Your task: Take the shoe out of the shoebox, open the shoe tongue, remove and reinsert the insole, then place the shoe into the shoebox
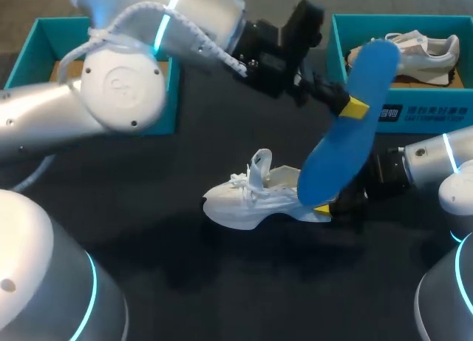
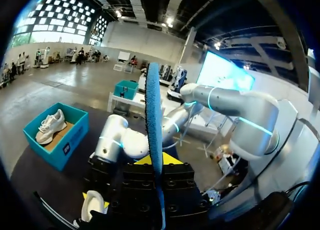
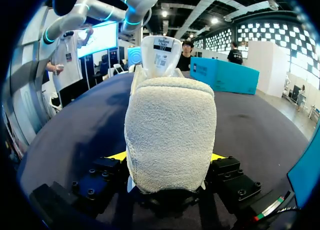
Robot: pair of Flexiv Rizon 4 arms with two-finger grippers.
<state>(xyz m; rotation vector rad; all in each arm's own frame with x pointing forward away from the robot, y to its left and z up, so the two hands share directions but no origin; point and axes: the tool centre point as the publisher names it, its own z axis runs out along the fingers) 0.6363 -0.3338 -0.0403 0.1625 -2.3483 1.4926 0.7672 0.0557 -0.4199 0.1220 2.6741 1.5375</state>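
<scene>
table (image 1: 222, 296): dark, is carrying three things | left box (image 1: 29, 56): teal, is sitting at the far-left corner | right box (image 1: 443, 115): teal, is sitting at the far right | shoe (image 1: 244, 206): white, is lying near the middle, toe pointing left

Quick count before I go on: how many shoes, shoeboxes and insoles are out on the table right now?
Shoes: 2, the white shoe on the table and the boxed shoe
Shoeboxes: 2, both teal, the left shoebox and the right shoebox
Insoles: 1, the blue insole, out of the shoe
Total: 5
</scene>
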